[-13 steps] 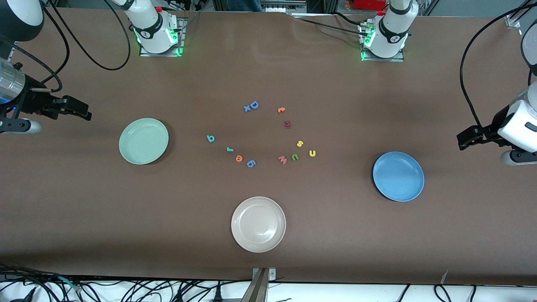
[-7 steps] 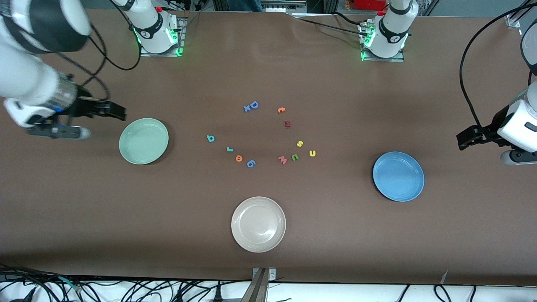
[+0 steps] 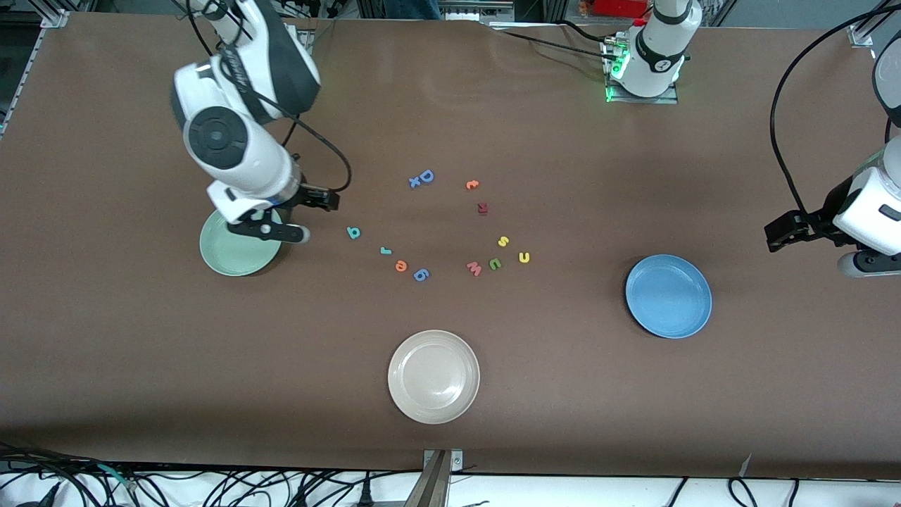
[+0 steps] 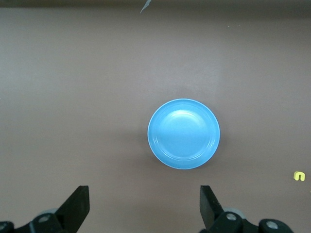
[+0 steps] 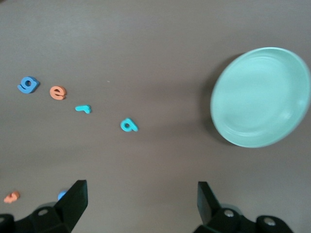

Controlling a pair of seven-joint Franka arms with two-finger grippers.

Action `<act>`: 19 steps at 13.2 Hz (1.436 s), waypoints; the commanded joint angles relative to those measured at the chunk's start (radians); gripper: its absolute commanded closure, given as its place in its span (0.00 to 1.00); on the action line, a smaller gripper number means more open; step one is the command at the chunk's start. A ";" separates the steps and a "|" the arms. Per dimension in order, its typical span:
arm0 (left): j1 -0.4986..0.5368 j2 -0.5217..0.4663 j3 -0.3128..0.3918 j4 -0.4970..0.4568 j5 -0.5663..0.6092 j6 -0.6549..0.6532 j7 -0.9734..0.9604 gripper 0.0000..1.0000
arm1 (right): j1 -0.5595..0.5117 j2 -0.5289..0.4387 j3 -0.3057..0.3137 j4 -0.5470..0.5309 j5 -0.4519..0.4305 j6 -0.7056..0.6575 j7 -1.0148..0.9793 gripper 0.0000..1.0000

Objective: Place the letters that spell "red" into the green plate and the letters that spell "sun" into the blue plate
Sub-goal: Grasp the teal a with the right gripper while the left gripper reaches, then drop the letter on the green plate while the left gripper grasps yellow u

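The right claw (image 3: 320, 199) has swung in over the green plate's (image 3: 229, 255) edge, jaws spread, empty. The left claw (image 3: 778, 234) waits agape near the blue plate (image 3: 668, 296).

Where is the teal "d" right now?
In the front view the teal "d" lies on the brown table between the green plate and the teal "r", just ahead of the right gripper, untouched.
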 commanded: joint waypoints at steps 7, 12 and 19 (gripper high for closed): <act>0.018 0.130 -0.004 0.014 -0.246 0.026 0.003 0.00 | 0.071 0.114 0.013 -0.262 -0.011 0.448 0.048 0.00; -0.124 0.196 -0.013 0.006 -0.291 0.026 -0.001 0.00 | 0.071 0.199 0.013 -0.298 -0.017 0.612 0.022 0.00; -0.307 0.233 -0.013 -0.165 -0.301 0.274 -0.130 0.00 | 0.071 0.226 0.011 -0.308 -0.017 0.688 -0.006 0.08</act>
